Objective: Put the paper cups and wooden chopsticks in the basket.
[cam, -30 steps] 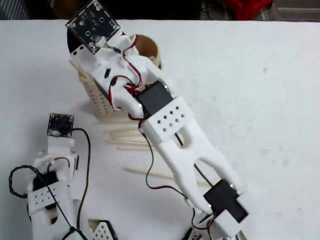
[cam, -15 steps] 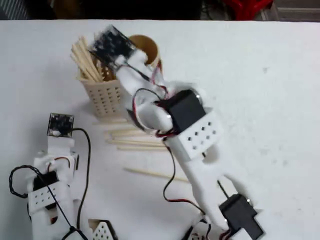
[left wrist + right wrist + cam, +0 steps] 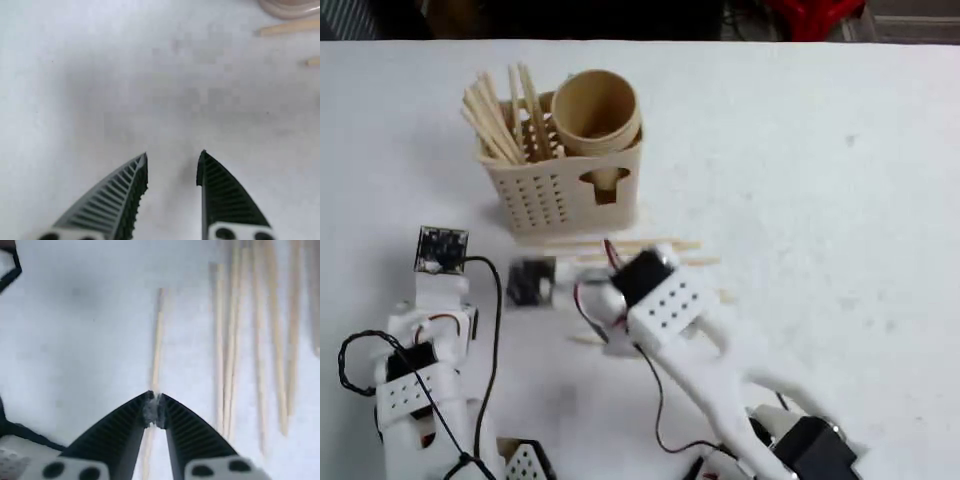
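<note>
A cream slotted basket (image 3: 560, 190) stands at the back left with a bunch of wooden chopsticks (image 3: 505, 115) and stacked paper cups (image 3: 595, 110) in it. Several loose chopsticks (image 3: 655, 246) lie on the table just in front of it. The right arm (image 3: 660, 305) hangs low over them. In the right wrist view my right gripper (image 3: 154, 407) is shut, its tips over a single chopstick (image 3: 158, 335), with several more chopsticks (image 3: 250, 350) alongside. My left gripper (image 3: 172, 161) stands open over bare table, nothing between its fingers; the left arm (image 3: 420, 350) is at the front left.
The white table (image 3: 820, 180) is bare to the right and behind the basket. Two chopstick ends (image 3: 290, 27) and a brown rounded edge (image 3: 292, 6) show far from the left gripper. Cables (image 3: 495, 330) loop beside the left arm.
The right arm has drawn back from above the basket and come down over the loose chopsticks in front of it, uncovering the basket's chopsticks and cups. The left arm has not moved.
</note>
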`<state>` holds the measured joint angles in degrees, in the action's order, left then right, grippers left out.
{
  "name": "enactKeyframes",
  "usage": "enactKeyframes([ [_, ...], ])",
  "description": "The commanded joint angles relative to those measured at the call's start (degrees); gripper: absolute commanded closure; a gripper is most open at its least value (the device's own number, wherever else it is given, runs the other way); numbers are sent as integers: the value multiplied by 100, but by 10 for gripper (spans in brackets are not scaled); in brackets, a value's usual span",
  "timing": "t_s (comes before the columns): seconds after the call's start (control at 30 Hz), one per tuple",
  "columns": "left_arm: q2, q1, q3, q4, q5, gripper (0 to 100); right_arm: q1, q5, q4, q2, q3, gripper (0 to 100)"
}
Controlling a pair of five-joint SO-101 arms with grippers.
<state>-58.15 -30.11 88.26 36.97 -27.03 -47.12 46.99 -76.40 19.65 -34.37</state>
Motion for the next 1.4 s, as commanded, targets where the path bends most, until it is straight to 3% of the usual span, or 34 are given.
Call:
enactKeyframes([
  [0.0,-110,-40,-35,-97,53,827,-48,580,1552,321,-1565,977],
  [0.27,-110,-40,-35,-97,53,827,119,123,1710,-92,-1960,849],
  [0.5,-110,-40,-35,-97,53,827,321,79,2325,-936,-1916,890],
  [0.67,-110,-40,-35,-97,53,827,488,70,2360,-980,-1802,985],
  [0.77,-110,-40,-35,-97,53,827,488,-9,2448,-945,-1811,981],
  [0.97,-110,-40,-35,-97,53,827,488,-862,2334,84,-1837,982],
  [1.2,-110,-40,-35,-97,53,827,470,-993,2167,2193,-1749,982],
  [1.37,-110,-40,-35,-97,53,827,470,-2031,2193,3292,-624,982],
])
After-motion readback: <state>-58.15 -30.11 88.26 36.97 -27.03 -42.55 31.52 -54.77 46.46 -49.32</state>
